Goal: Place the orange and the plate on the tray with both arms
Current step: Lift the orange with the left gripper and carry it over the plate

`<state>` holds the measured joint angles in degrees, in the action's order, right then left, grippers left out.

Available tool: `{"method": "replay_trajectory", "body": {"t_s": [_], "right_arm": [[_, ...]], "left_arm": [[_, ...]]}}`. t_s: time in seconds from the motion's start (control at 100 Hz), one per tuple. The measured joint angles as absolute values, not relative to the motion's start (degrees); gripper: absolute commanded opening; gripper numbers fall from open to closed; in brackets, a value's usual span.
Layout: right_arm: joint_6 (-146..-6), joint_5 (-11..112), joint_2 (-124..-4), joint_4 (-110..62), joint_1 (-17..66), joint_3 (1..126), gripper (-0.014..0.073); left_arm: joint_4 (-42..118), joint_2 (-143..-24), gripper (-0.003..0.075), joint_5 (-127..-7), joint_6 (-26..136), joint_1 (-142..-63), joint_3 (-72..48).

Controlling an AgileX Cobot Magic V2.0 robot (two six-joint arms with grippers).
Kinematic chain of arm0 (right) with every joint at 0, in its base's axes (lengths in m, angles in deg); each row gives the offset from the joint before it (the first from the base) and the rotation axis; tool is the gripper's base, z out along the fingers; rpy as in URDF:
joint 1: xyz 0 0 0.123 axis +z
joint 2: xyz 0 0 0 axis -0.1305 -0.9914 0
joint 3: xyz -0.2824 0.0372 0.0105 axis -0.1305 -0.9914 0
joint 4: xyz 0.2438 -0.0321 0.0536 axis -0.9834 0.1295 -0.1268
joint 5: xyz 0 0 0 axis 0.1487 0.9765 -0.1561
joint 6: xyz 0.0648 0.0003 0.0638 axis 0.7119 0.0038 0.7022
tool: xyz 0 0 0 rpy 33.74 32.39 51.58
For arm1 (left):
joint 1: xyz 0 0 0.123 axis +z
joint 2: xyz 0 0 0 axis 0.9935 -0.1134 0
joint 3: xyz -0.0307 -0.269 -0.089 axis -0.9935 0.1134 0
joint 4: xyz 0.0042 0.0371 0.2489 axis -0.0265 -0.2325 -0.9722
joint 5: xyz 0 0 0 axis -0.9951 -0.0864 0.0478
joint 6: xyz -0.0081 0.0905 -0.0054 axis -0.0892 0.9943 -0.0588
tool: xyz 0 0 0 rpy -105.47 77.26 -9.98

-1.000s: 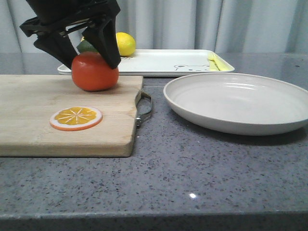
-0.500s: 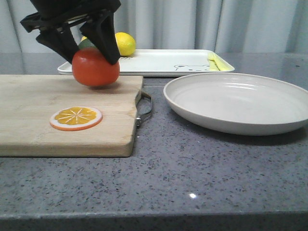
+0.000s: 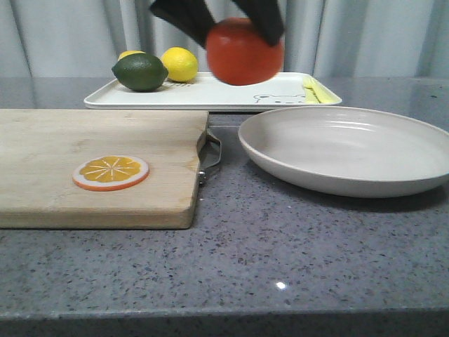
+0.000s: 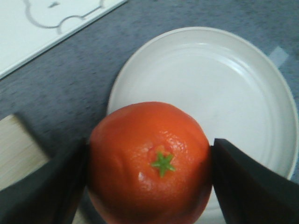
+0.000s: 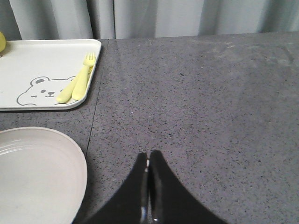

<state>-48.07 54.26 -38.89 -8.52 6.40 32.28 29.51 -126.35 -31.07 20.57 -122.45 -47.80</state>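
In the front view, the left end effector (image 3: 242, 17) was cut off by the top edge, and the plate (image 3: 351, 151) by the right edge. The back lemon (image 3: 131, 54) was mostly hidden behind the lime (image 3: 140, 71). The cutting board (image 3: 91, 161) was cut off at the left. The orange's (image 4: 149, 161) underside was cut off in the left wrist view.

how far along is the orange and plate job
Nothing is on the tray yet from the task. In hand: the left gripper is shut on the orange, held in the air near the tray and above the table. Left: set the orange on the plate, then move the plate, which sits on the table untouched; the right gripper is shut, empty and away from it.
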Motion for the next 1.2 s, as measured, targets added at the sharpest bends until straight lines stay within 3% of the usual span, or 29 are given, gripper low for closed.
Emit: {"method": "replay_trajectory", "body": {"t_s": [0.32, 0.85, 0.92, 1.09, 1.2], "right_arm": [[-48.1, 54.4, -38.9, -8.5, 6.4, 32.3, -0.0059], [-48.1, 54.4, -38.9, -8.5, 6.4, 32.3, -0.0059], [-48.1, 54.4, -38.9, -8.5, 6.4, 32.3, -0.0059], [-48.1, 54.4, -38.9, -8.5, 6.4, 32.3, -0.0059], [-48.1, 54.4, -38.9, -8.5, 6.4, 32.3, -0.0059]], "left_arm": [[29.6, -135.3, 0.0314, -32.0, 20.6, -129.6, -54.4], [29.6, -139.8, 0.032, -32.0, 20.6, -130.0, -55.7], [29.5, -139.9, 0.0352, -32.0, 20.6, -130.0, -55.7], [29.5, -139.9, 0.0517, -32.2, 20.6, -130.0, -55.7], [29.5, -139.9, 0.0543, -32.2, 20.6, -130.0, -55.7]]}}
